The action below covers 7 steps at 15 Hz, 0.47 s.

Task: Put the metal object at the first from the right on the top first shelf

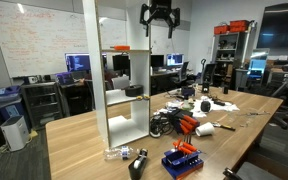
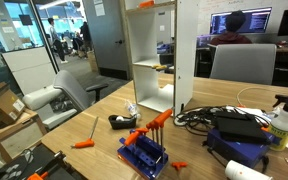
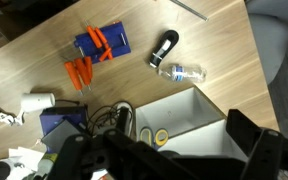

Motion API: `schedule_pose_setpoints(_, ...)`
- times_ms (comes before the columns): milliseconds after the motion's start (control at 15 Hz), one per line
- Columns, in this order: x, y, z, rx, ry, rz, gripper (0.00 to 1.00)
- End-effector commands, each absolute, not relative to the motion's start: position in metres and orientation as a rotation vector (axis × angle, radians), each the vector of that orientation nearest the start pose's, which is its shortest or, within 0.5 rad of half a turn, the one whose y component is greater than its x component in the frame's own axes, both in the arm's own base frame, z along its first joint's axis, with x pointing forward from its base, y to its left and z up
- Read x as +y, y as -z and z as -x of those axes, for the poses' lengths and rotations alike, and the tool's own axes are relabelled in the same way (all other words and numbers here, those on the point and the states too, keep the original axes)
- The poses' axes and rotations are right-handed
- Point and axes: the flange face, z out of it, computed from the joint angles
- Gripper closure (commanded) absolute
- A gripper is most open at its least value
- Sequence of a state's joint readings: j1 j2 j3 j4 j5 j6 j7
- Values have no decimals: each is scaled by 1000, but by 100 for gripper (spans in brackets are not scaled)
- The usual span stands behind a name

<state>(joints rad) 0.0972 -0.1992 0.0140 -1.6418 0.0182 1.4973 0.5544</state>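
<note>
- Placement: the metal object (image 1: 121, 48) lay on the top first shelf (image 1: 139, 50), upper middle of the frame in an exterior view; its orange handles also showed at the very top edge (image 2: 146, 4).
- Nothing touched it.
- The gripper (image 1: 157, 28) hung at the top of the frame, up and to the right of the object, well apart from it, with fingers spread and nothing between them.
- Below, on the tabletop (image 1: 84, 135), a blue tool holder (image 1: 182, 160) with other orange-handled tools stood at lower centre.
- In the wrist view, that holder (image 3: 104, 42) sat upper left.
</note>
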Motion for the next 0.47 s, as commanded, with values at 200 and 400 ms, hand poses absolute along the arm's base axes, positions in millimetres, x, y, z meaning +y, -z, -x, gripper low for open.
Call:
schedule_pose_setpoints(200, 27, -620, -393, 629, -79, 3055, 0)
schedule_pose_setpoints(400, 26, -614, -403, 643, -148, 3078, 0)
